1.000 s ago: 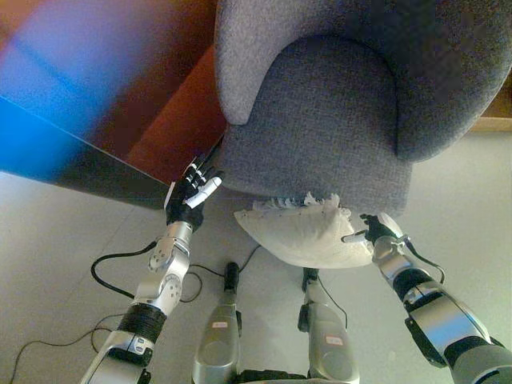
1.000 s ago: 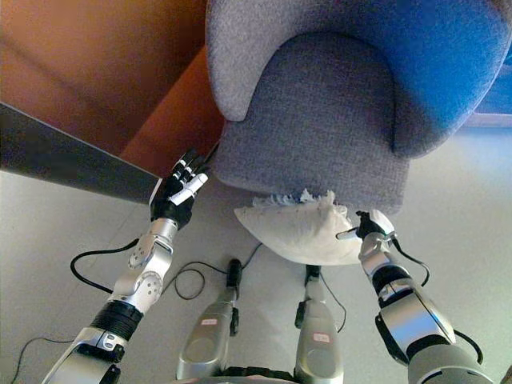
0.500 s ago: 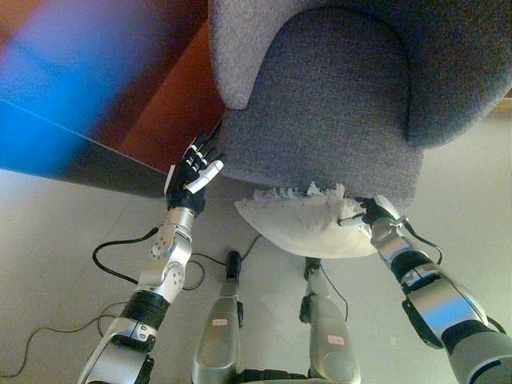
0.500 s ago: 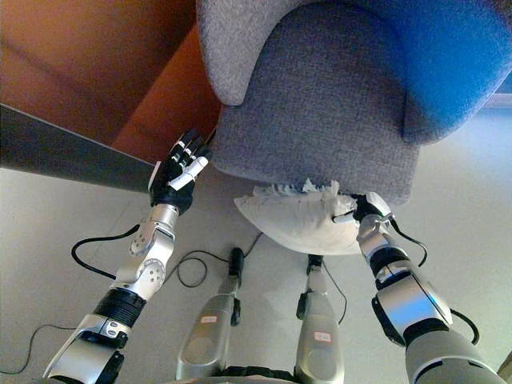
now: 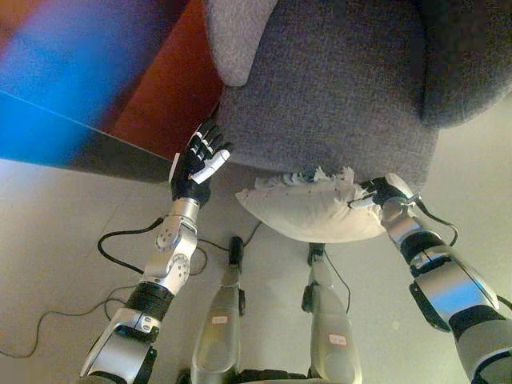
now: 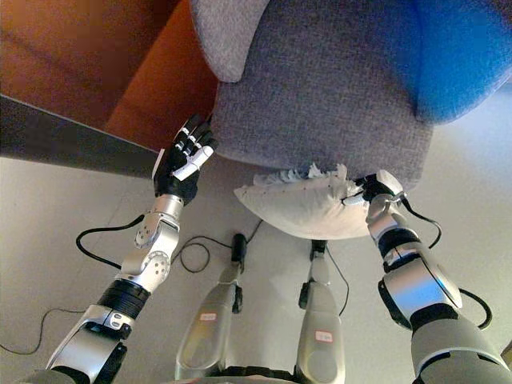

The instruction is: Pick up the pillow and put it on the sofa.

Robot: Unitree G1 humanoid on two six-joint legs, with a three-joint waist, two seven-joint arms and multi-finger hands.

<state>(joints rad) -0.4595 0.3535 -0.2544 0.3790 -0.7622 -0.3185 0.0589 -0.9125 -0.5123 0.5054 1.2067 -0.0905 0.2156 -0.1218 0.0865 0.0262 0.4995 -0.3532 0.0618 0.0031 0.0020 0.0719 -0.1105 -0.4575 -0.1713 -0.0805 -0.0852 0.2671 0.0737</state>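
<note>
A white pillow [image 5: 308, 210] with a fringed edge hangs in the air just in front of the grey sofa chair [image 5: 328, 96], level with the seat's front face. My right hand [image 5: 382, 194] is closing on the pillow's right end. It also shows in the right eye view [image 6: 370, 190]. My left hand [image 5: 198, 164] is open with straight fingers, raised by the sofa's front left corner, apart from the pillow.
A brown wooden wall [image 6: 72, 56] with a dark skirting stands to the left of the sofa. Pale floor [image 5: 56, 240] lies below and around it.
The view has closed in on the sofa, which fills more of the picture. The pillow and my right hand have sunk a little. My left hand stays open beside the corner.
</note>
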